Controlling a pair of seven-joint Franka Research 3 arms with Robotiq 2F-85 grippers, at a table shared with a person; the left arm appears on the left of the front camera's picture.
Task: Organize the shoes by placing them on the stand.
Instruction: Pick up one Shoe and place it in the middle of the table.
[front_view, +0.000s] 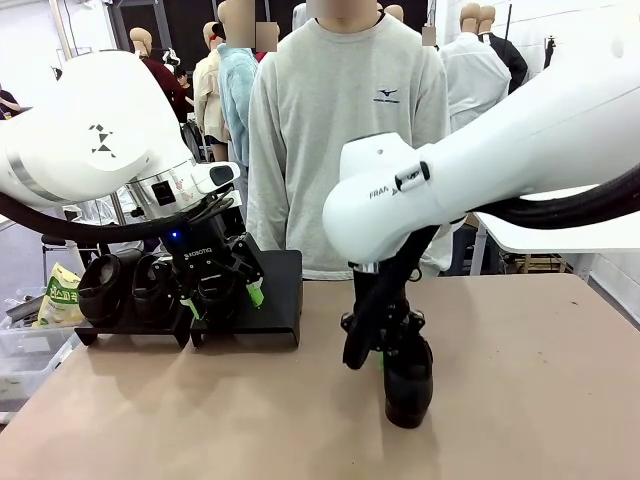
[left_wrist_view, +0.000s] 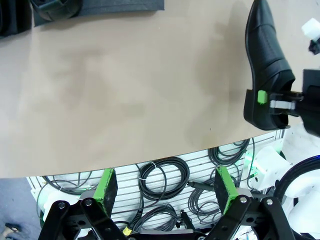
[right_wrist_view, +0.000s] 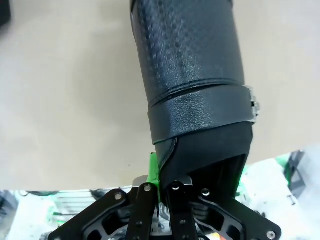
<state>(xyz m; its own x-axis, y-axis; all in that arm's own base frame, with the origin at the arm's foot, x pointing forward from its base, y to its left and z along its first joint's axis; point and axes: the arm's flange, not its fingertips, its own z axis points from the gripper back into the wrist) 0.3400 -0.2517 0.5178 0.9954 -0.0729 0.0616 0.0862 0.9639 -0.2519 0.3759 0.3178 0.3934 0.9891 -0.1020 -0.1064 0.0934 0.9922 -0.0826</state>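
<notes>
Currently my right claw (front_view: 385, 345) is clamped on a black shoe's (front_view: 408, 385) heel rim, toe down near the table's (front_view: 520, 400) middle. Left claw (front_view: 222, 298) gapes wide, holding nothing, over the stand (front_view: 280, 300) at the far-left edge.

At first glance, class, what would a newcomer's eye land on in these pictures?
Probably the right gripper, shut on the heel edge of a black shoe at the table's middle. Next, the black stand at far left, with shoes already on it and the open left gripper hanging in front. A person in a grey sweatshirt stands behind.
</notes>
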